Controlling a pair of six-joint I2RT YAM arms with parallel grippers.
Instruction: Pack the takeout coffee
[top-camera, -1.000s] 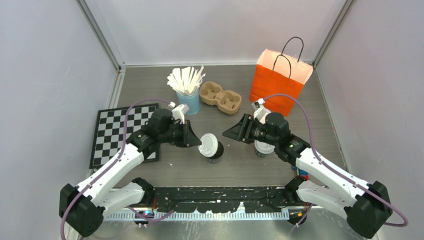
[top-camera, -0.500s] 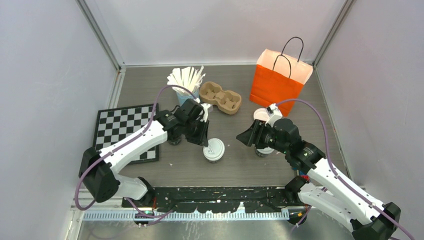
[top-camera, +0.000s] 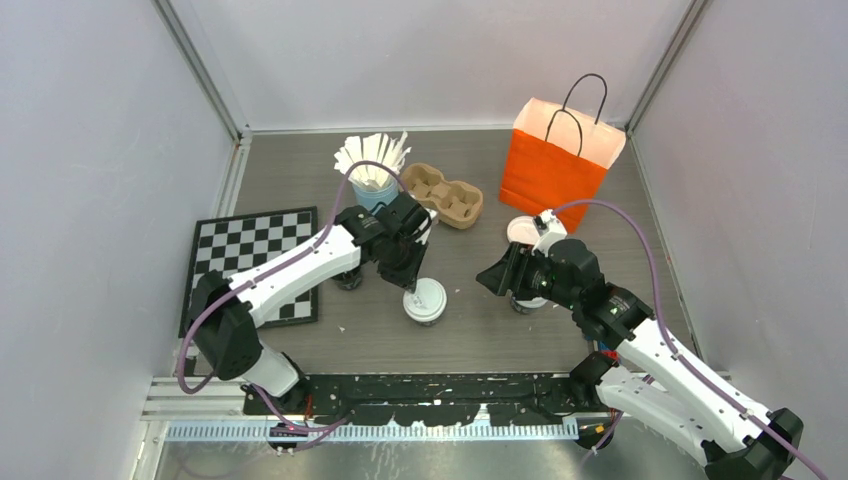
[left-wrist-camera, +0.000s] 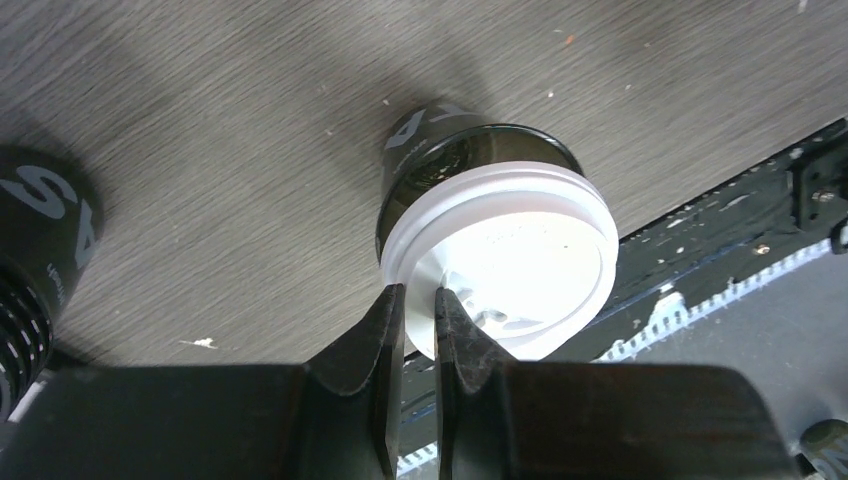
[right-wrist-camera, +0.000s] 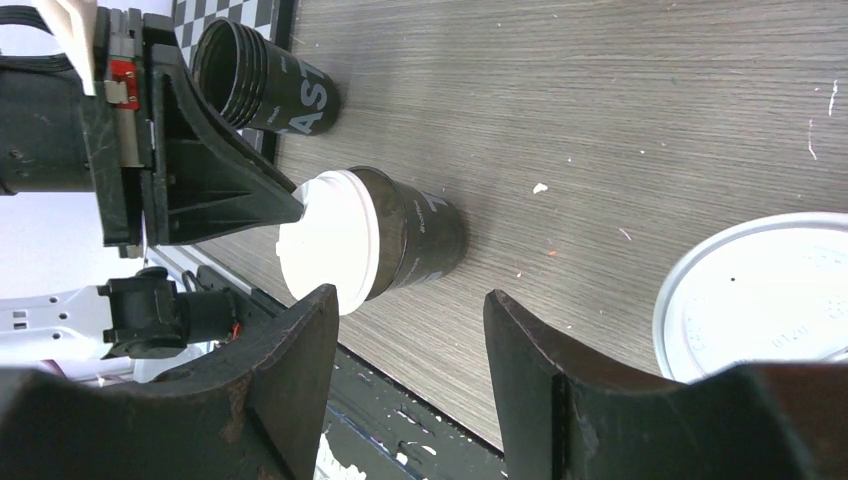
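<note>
Near the middle of the bench (top-camera: 480, 335) one coffee cup (top-camera: 425, 301) stands upright, the left claw (left-wrist-camera: 418, 300) pinched almost closed with its tips at the lid rim. The second cup (right-wrist-camera: 760, 290) sits beneath the right claw (right-wrist-camera: 408, 295), which is spread wide and empty. Thin paper likely dents, so grip the wall below the lid. The surface is flat and the walls are close.

The left gripper (left-wrist-camera: 412, 300) has its dark fingers (left-wrist-camera: 372, 345) drawn to a narrow slit on the near rim of a white lid (left-wrist-camera: 520, 250). The lid is held tilted over a dark coffee cup (left-wrist-camera: 450, 155) standing just ahead of the fingertips on the grey wood-grain table (left-wrist-camera: 230, 130). Far to the tool's left lies a black ribbed cylinder (left-wrist-camera: 45, 235) with white lettering. A black rail (left-wrist-camera: 720, 210) runs behind the cup on the right.
</note>
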